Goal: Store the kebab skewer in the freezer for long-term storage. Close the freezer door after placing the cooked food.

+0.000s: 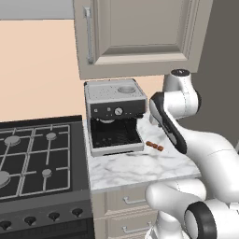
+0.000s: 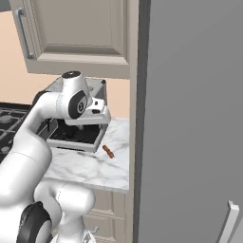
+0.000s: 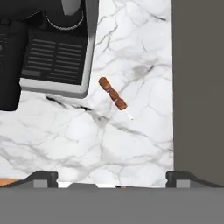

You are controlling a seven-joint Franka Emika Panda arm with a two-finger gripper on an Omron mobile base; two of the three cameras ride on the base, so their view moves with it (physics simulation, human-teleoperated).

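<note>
The task stands at its opening stage, with nothing yet stored. The kebab skewer (image 3: 113, 93), a thin stick threaded with reddish-brown meat chunks, lies flat on the white marble-patterned surface (image 3: 131, 144), directly below the end effector (image 3: 113, 178) and slightly ahead of its fingertips, well apart from them. The end effector is released, its two dark fingertips spread wide at either side of the hand view with nothing between them. Beside the skewer, to the left as the hand camera sees it, sits the black and silver coffee machine (image 1: 114, 122); the skewer lies just off the corner of its drip tray, not touching it. The tall plain grey freezer (image 2: 190, 118) stands immediately to the other side of the end effector, at the edge of the surface. From the right base view its front appears shut; a pale handle (image 2: 228, 220) shows low on it, but which door this belongs to cannot be told. Judged from this, everything remains: descending on and grasping the skewer, opening the freezer door, placing the skewer on a shelf inside, and closing the door.
</note>
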